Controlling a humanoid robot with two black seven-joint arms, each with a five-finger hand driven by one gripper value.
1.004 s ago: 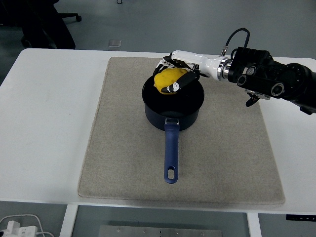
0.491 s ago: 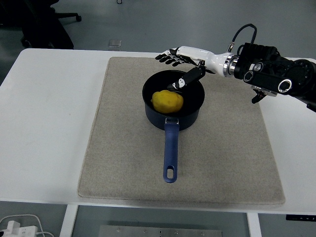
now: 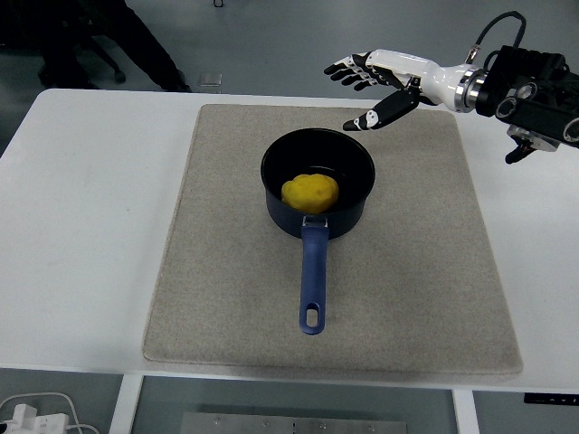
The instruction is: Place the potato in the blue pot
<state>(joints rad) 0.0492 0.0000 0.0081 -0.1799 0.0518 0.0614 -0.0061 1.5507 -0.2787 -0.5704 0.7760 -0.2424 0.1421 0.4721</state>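
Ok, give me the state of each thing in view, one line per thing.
potato: lying inside the pot, held by nothing.
blue pot: upright on the mat, no lid, handle toward the table's near edge.
right hand: open, fingers spread, empty, above the mat's far edge, clear of the pot.
mat: flat on the table.
table: bears the mat.

The pot [image 3: 317,192] looks glossy enamelled metal, the potato [image 3: 309,192] waxy-smooth, the mat [image 3: 226,271] coarse matt felt, the counter [image 3: 81,226] smooth white laminate.
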